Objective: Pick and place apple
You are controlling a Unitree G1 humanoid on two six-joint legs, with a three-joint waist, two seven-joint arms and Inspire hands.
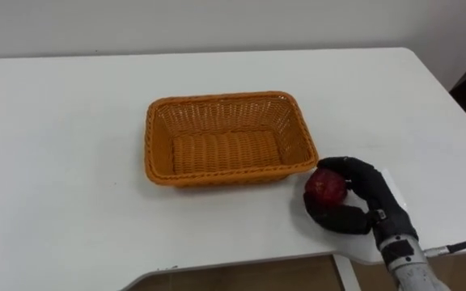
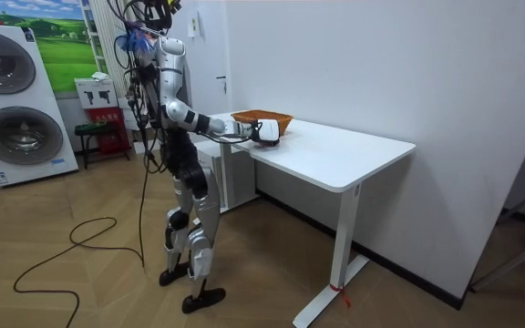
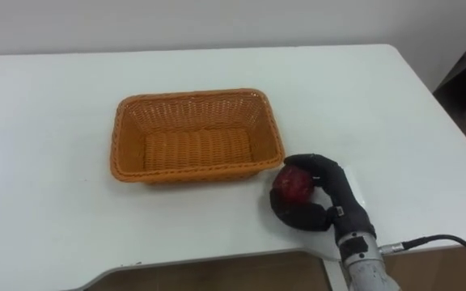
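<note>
- Counter (image 1: 71, 162): white, rectangular; lies under the right hand (image 1: 366, 190) and spreads wide to its left and beyond it.
- Washing machines (image 2: 21, 137): two, stacked, well off from the hand at the room view's left.
- Landscape poster (image 2: 62, 50): beside the machines, nearer the hand.
- Wooden floor (image 2: 272, 273): below the hand.

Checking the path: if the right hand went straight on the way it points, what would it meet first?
Likely the basket, at its near right corner: the right hand, curled round the apple, points toward it. How high the hand sits is unclear.
</note>
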